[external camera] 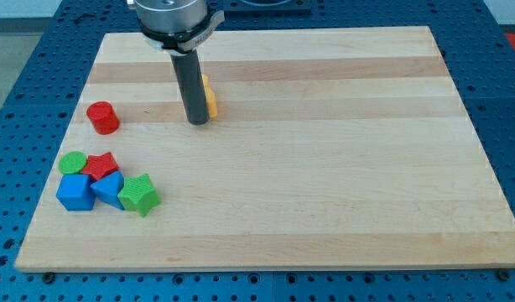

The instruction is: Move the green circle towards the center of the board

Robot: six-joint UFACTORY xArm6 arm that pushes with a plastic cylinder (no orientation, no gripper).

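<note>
Rod hides most of a yellow block (210, 94); my tip (198, 122), jawless, sits far from the green circle (72, 162).

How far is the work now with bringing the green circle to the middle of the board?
Done: nothing that shows. The green circle block sits at the view's lower left of the wooden board, packed against the red star block and blue cube. In hand: my tip stands far up-right of it, beside a yellow block. Left: the approach and the whole push.
</note>
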